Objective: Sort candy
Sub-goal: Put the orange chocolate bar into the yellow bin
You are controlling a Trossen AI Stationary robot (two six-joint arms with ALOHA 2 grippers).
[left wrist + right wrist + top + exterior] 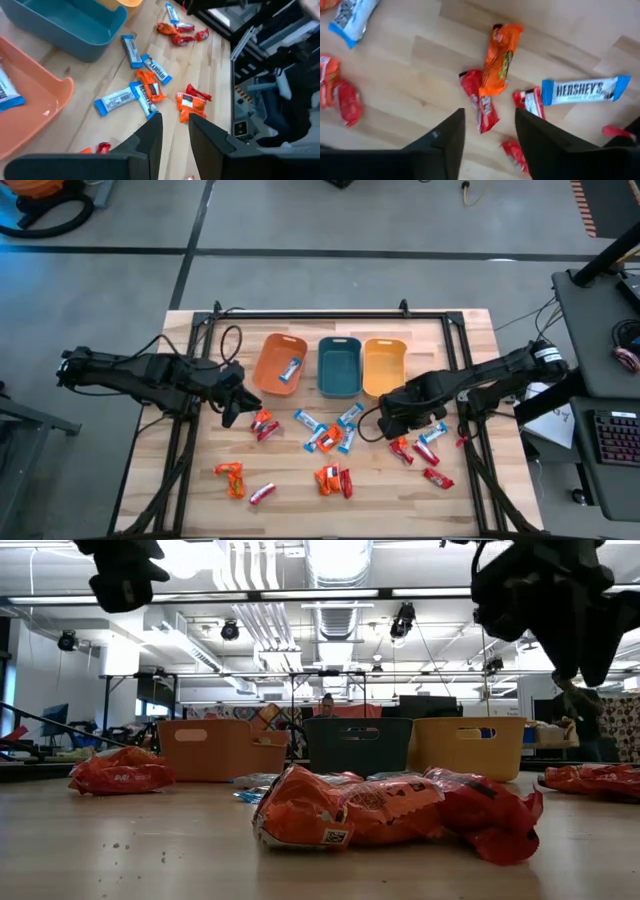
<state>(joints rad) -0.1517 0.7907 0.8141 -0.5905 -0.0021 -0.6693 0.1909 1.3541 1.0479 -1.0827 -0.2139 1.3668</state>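
Small oblong candies [325,438] in shiny wrappers, some blue-and-white, some red, some orange, lie scattered over the middle of the wooden table [200,490], between its left and right edges and in front of three plastic bins. The bins stand in a row toward the far edge: an orange bin [272,366] holding one blue-and-white candy [290,370], a teal bin [339,366] and a yellow-orange bin [384,366], both showing only bare floors from above.

The left gripper [232,402] hangs just in front of the orange bin, near an orange and a red candy; its wrist camera shows the fingers [152,140] a narrow gap apart with nothing between them. The right gripper [405,423] hovers in front of the yellow-orange bin, above a cluster of red and orange candies [405,448] toward the right edge; its fingers [451,140] stand apart, empty, over the table.

The right wrist view alone makes lettering readable: "HERSHEY'S" on a blue-and-white wrapper [585,90], beside an orange wrapper [500,60] lying partly across a red one [481,102]. The low view alone shows the bins side-on, behind a heap of orange and red wrappers [390,810] close to the lens, and a workshop room beyond the table. The high view alone takes in both arms and a keyboard [618,438] off the right edge.
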